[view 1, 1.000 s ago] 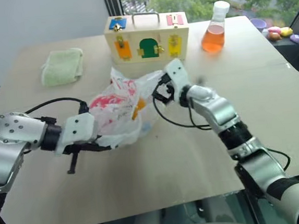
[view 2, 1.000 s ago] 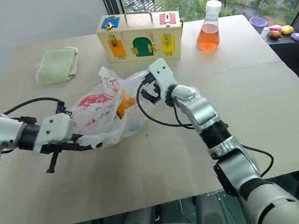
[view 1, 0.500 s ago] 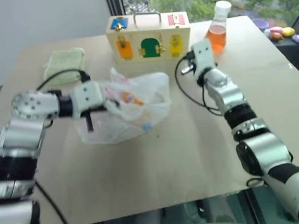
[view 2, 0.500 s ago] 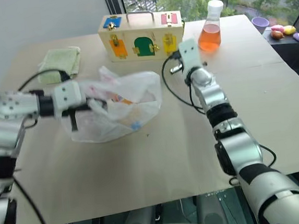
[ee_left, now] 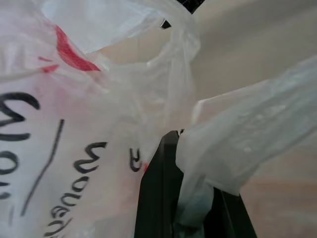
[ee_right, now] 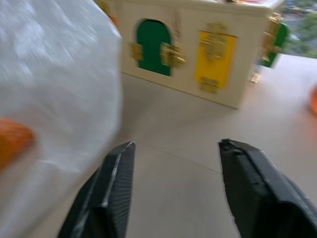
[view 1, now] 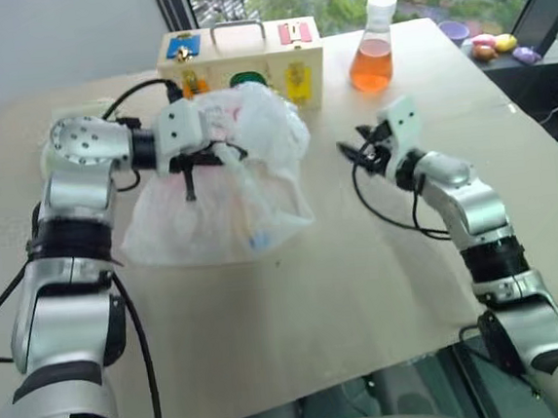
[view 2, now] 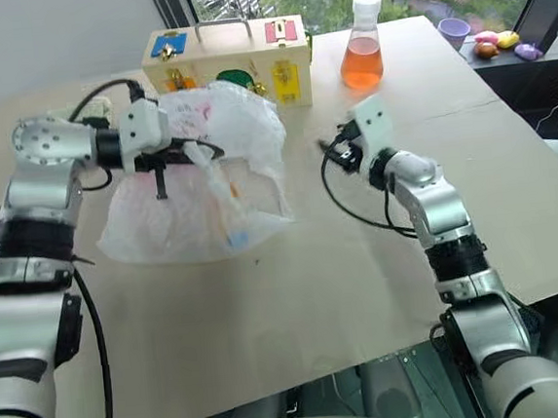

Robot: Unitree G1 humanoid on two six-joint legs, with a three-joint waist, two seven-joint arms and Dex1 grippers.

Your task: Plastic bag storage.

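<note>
Left gripper (view 2: 172, 158) is lifting the plastic bag (view 2: 203, 181) higher off the worktop (view 2: 295, 276), fingers pinched shut on a fold, while the right gripper (view 2: 338, 151) is backing away with fingers spread and empty, so the thin film is risking slipping free.

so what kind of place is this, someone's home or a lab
Most likely a robot test lab or office, not a home: a bare tabletop by a big window, set with practice props such as a wooden latch box and a flask of orange liquid.
</note>
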